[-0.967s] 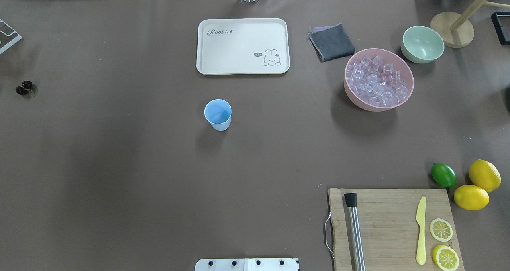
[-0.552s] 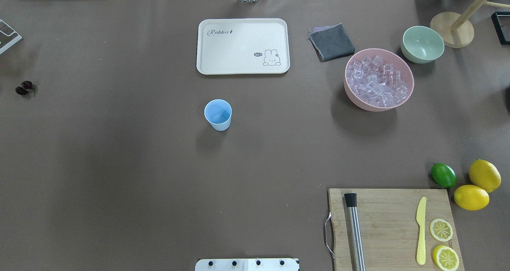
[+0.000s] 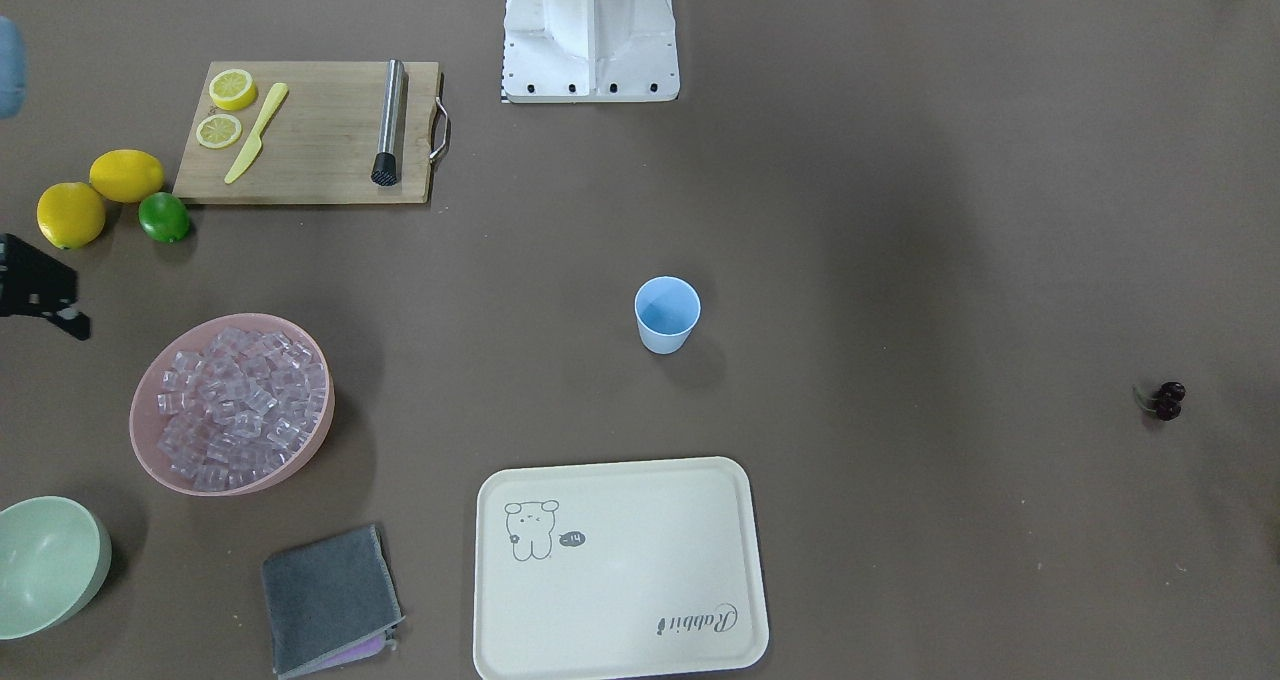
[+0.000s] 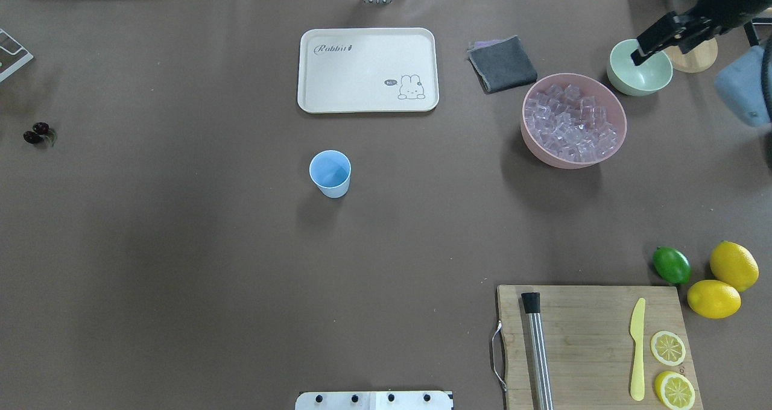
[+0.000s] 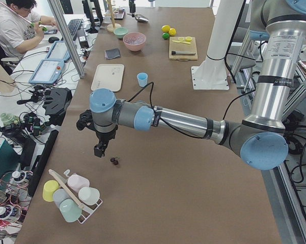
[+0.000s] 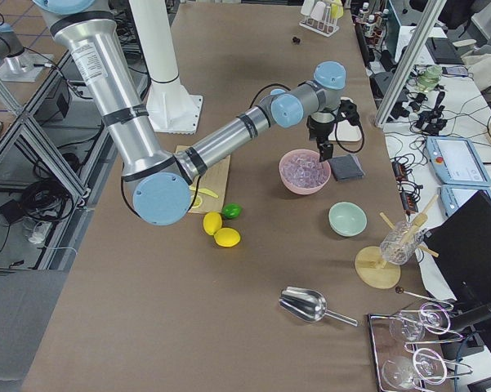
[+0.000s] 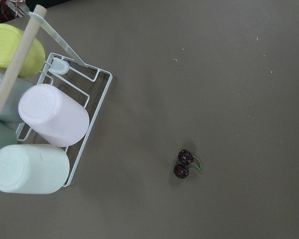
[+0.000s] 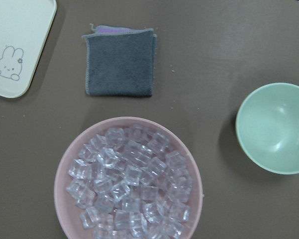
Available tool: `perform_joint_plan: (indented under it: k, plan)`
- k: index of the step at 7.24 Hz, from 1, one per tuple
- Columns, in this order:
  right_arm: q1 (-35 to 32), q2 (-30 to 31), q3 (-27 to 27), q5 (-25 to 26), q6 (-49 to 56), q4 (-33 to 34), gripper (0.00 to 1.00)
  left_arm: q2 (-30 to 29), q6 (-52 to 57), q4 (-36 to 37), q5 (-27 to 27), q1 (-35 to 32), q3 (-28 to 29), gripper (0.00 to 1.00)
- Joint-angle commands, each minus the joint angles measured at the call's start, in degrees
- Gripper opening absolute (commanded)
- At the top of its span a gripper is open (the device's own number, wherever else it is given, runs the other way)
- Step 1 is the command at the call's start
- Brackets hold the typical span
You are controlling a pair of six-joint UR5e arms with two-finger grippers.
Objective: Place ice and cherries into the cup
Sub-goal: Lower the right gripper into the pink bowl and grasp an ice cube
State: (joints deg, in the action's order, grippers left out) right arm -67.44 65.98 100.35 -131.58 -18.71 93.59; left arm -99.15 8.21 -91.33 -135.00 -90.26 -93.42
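You have each arm by its own ingredient: right gripper (image 4: 639, 54) near the ice (image 4: 572, 123), left gripper (image 5: 99, 150) near the cherries (image 7: 184, 164); clenched or released, you cannot tell.

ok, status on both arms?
Left gripper above cherries, right gripper over pink bowl of ice; jaws' state unclear. Cup upright, empty. Nothing between them and cup.

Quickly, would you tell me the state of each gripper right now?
Left gripper: cannot be told, seen only from the side view.
Right gripper: cannot be told, its jaws are unclear.
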Motion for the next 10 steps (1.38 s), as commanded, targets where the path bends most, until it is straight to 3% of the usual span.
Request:
perform_joint_plan:
  k: [1,3,4,10]
  plan:
    - [5.2,-0.7,-5.6,3.3,-1.9,-7.6,0.98,0.1,0.0,-1.1,0.0,-0.1,0.3,0.98]
    - [8.4,-0.4,-14.4,4.3,-6.7,-19.7,0.98,0.5,0.0,-1.4,0.0,-0.1,0.3,0.98]
    - [10.9,-0.4,-15.0,7.6,-9.5,-21.8,0.98,1.3,0.0,-1.6,0.0,-0.1,-0.2,0.98]
    - [14.7,1.8,-14.8,8.3,-13.8,-21.8,0.96,1.3,-0.2,-1.7,0.0,-0.1,0.6,0.98]
